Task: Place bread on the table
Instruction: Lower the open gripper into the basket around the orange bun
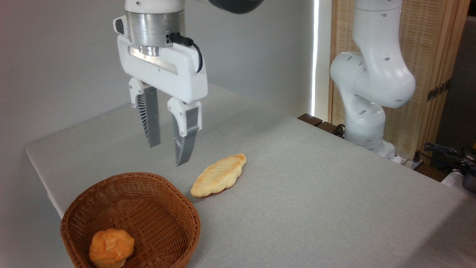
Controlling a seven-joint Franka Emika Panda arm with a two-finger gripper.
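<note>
Behind everything, a plain grey wall fills the left and centre, smooth and evenly lit. Just right of it, a thin bright strip of light runs straight down, top to bottom. Next comes a wooden screen with woven, straw-coloured panels in a pale timber frame, and there's a small metal hinge on its right edge. Low at the far right, dark cables tangle beside something white that is cut off by the edge. A dark wooden ledge peeks out below the strip.
</note>
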